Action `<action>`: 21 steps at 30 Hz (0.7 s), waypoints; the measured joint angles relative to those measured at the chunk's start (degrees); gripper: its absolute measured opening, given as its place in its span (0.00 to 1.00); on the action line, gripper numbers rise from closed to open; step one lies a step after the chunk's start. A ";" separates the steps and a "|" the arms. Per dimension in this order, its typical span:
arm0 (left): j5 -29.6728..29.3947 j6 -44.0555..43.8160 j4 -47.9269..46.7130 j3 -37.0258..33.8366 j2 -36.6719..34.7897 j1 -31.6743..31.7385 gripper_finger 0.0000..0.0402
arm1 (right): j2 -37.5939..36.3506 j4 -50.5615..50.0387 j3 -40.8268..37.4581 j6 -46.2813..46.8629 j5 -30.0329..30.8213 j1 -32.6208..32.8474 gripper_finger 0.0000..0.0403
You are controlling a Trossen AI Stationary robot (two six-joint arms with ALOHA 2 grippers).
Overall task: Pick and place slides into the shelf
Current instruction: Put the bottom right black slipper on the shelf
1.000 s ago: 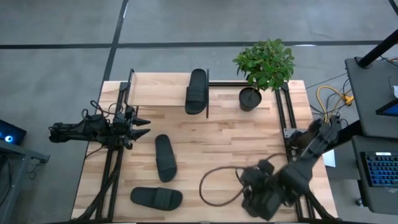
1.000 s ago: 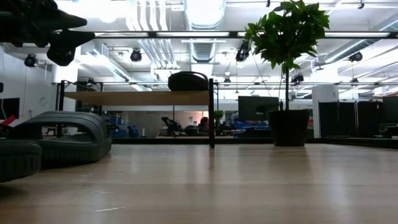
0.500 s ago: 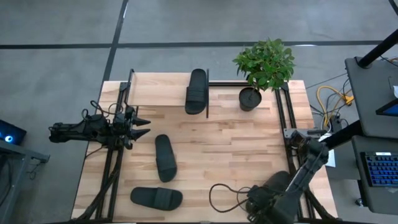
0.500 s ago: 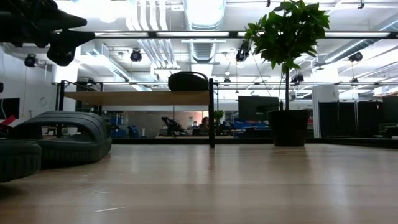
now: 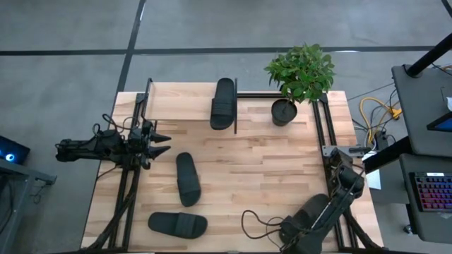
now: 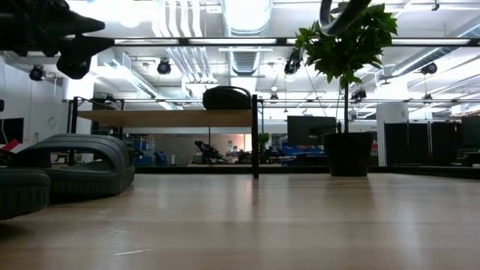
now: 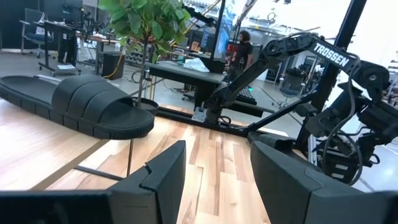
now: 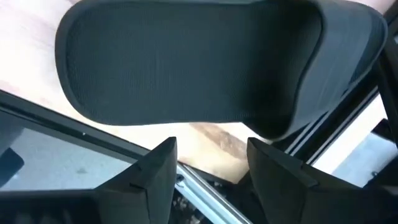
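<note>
One black slide [image 5: 223, 103] lies on the light-wood shelf [image 5: 180, 102], also in the low view [image 6: 229, 97] and the left wrist view [image 7: 81, 106]. Two slides lie on the table, at mid left [image 5: 187, 178] and near left [image 5: 177, 224]. A fourth slide [image 8: 186, 62] fills the right wrist view; in the high view my right arm hides part of it. My right gripper [image 5: 293, 236] [image 8: 211, 146] is open at the table's near right corner, its fingertips just short of that slide's edge. My left gripper [image 5: 159, 141] [image 7: 217, 168] is open and empty by the shelf's left posts.
A potted plant [image 5: 296, 77] stands at the far right, beside the shelf's right post [image 5: 235, 106]. Black frame rails run along the table's left [image 5: 127, 190] and right [image 5: 321, 134] sides. A loose cable loop [image 5: 258, 224] lies near my right gripper.
My right arm has swung toward the table's near edge and folded down over the near right corner; its cable loop has shrunk and shifted with it. A part of that arm now shows at the top of the low view. The slides have not moved.
</note>
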 joint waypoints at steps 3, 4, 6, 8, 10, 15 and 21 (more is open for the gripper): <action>0.00 0.00 0.38 0.00 0.00 0.01 0.41 | -0.04 0.02 -0.01 -0.27 0.19 0.00 0.44; 0.00 0.00 0.34 0.00 0.00 0.02 0.41 | -0.10 0.04 -0.05 -0.44 0.30 0.00 0.43; 0.00 0.00 0.34 0.00 0.00 0.01 0.41 | -0.23 -0.02 -0.37 -1.71 0.41 0.00 0.42; 0.00 0.01 0.35 0.00 0.00 0.00 0.41 | -0.25 0.02 -0.98 -4.30 1.42 0.00 0.41; 0.00 0.04 0.34 0.00 0.00 0.02 0.41 | -0.25 0.05 -1.47 -7.71 4.15 -0.25 0.40; 0.00 0.04 0.33 0.00 0.00 0.02 0.41 | -1.44 0.05 -4.14 -14.88 7.52 -2.66 0.38; -0.01 0.04 0.60 0.00 0.00 0.01 0.41 | -6.22 0.09 -12.60 -19.93 7.15 -5.81 0.34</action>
